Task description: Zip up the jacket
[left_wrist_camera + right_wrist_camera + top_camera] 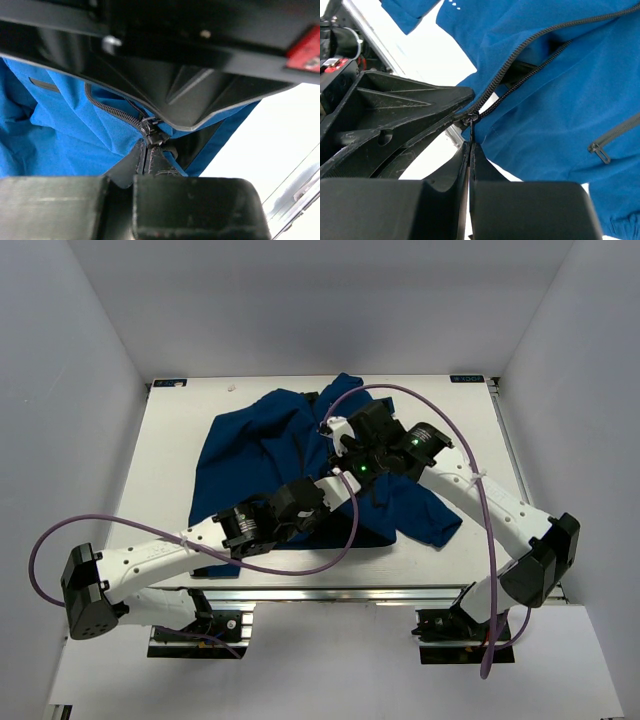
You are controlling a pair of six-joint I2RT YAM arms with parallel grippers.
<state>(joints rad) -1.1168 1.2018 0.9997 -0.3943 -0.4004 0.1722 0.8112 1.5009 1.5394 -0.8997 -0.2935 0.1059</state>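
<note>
Double pinch at the zip
The jacket (250, 455) is lying on the bench (170, 440); left end effector (146, 157) and right end effector (470, 150) are both pinching it by the slider (470, 119), probably tensioning the teeth.

The right claw (470, 146) has its two fingers pressed together on the blue jacket's zipper pull tab, just under the zipper slider (470, 119). The left claw (455, 107) reaches the slider from the left. Above it, the zipper teeth (520, 50) part. White worktop (440, 50) lies behind.
</note>
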